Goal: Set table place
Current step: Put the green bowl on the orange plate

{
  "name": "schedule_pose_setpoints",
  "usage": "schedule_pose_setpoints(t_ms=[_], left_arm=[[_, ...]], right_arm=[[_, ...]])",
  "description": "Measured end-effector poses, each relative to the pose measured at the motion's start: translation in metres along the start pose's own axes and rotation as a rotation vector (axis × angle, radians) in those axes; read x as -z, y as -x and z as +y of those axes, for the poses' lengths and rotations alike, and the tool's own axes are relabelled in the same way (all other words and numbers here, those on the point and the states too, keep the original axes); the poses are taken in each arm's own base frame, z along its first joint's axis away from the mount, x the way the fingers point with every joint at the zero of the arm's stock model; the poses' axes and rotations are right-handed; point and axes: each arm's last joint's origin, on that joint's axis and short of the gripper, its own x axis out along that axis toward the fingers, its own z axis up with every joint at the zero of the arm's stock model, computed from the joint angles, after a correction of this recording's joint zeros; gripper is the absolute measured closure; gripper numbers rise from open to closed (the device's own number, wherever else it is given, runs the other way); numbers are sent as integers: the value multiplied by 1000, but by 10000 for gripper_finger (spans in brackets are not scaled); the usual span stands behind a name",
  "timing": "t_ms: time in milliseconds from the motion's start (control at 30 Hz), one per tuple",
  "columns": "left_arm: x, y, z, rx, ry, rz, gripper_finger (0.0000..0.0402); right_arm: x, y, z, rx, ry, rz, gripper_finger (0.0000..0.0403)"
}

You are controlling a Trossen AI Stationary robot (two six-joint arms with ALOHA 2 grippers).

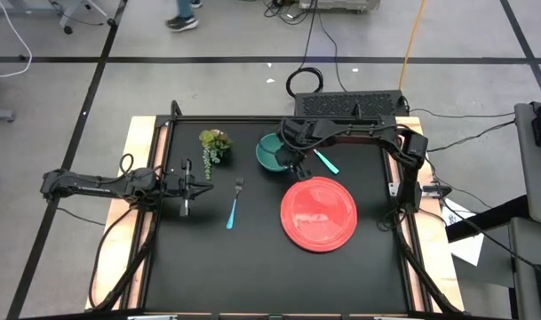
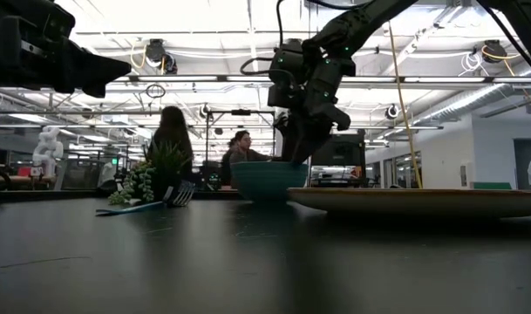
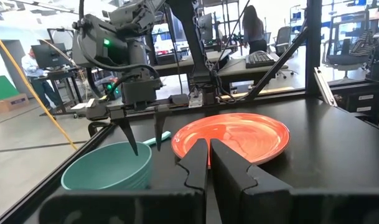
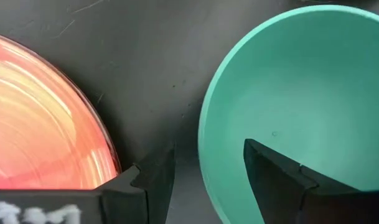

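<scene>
The right claw (image 1: 288,164) hangs open astride the near rim of the 1 bowl (image 1: 270,151), 1 finger inside, 1 outside, near the surface's (image 1: 199,267) far edge. Just beside it lies the 1 plate (image 1: 319,213); the spoon (image 1: 327,163) probably touches neither. The 1 fork (image 1: 234,206) lies mid-surface, bare black around it. Left claw (image 1: 185,188) closed, empty, by the left edge.

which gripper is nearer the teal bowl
Right. The right gripper stands open straddling the round teal bowl's rim; the left gripper waits shut beyond the fork.
</scene>
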Motion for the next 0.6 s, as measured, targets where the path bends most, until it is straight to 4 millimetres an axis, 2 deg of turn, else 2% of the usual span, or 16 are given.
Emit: schedule_pose_setpoints(t_ms=[600], left_arm=[[0,0,0,0,3,0,378]], right_arm=[[-1,-3,-2,30,6,-33,220]])
